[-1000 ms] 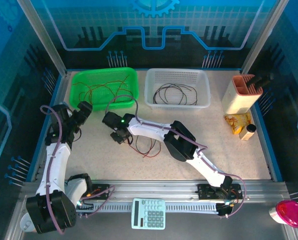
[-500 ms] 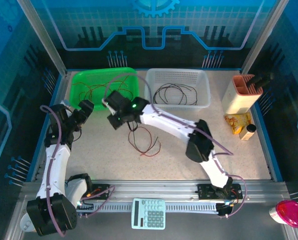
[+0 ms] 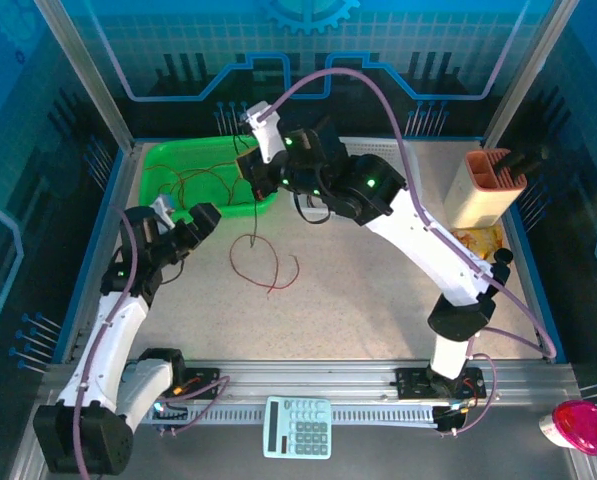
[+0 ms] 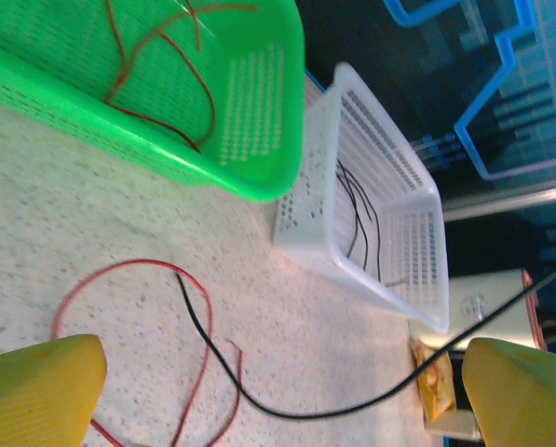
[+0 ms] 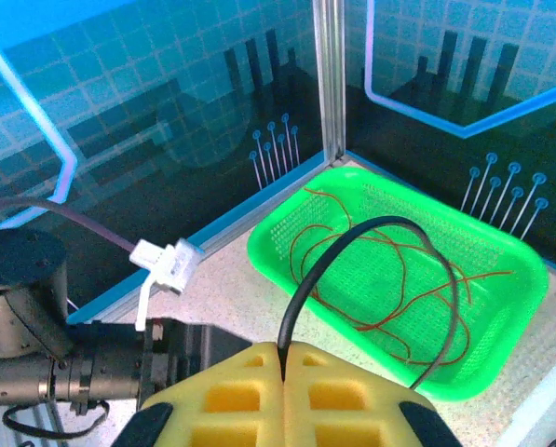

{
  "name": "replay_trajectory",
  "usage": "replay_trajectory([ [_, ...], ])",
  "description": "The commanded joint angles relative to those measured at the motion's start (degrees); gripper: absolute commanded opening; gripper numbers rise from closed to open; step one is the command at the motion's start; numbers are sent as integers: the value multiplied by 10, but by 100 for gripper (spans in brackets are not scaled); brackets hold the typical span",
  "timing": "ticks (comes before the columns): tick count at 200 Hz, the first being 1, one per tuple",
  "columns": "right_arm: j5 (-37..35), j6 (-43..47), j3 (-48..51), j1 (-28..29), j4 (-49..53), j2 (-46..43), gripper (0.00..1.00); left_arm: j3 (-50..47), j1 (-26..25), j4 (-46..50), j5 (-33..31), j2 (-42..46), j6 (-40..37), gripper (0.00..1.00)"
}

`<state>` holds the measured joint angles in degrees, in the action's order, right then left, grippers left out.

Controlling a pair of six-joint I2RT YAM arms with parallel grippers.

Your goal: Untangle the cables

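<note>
From overhead, my right arm stretches long toward 11 o'clock. The right gripper (image 3: 258, 172) is raised over the right rim of the green basket (image 3: 168, 160), but from there I cannot read the grip. The right wrist camera settles it: the yellow fingers (image 5: 231, 382) are clenched on a black cable (image 5: 380, 223), which arcs up out of the pinch and drops toward 5 o'clock. That camera also shows red cables (image 5: 389, 279) looped inside the basket.

The left wrist camera adds the tabletop detail. The black cable's free end lies inside a red loop (image 4: 110, 275) on the table (image 4: 91, 205), and the strand then climbs away toward 3 o'clock. More black strands (image 4: 357, 214) lie in the white basket (image 4: 389, 270), just beside the green one.

My left arm rises from its base at 7 o'clock with the forearm angled toward 1 o'clock. The left gripper (image 3: 200, 218) is released, tips wide apart, near the green basket's near rim and at 10 o'clock of the red loop.

Bare tabletop runs from the loop toward 6 and 4 o'clock. A beige holder (image 3: 486, 188) stands near the 2 o'clock edge.
</note>
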<state>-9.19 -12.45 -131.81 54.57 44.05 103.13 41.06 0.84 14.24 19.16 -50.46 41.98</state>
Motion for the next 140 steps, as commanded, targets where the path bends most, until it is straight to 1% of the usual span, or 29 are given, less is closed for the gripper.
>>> replay_trajectory([
  [1, -19, 24, -22, -15, -28, -33, 0, 10, -26, -2, -23, -2, -8, 99],
  [48, -29, 44, -45, -29, -69, -63, 0, 8, -66, -11, -44, -32, -15, 99],
  [86, -69, 86, -58, -41, -97, -73, 0, 9, -85, -17, -53, -45, -19, 99],
  [121, -108, 130, -51, -79, -135, -71, 0, 21, -97, -11, -60, -47, -22, 99],
  [140, -106, 131, -51, -117, -142, -60, 0, 30, -100, -3, -62, -45, -25, 99],
])
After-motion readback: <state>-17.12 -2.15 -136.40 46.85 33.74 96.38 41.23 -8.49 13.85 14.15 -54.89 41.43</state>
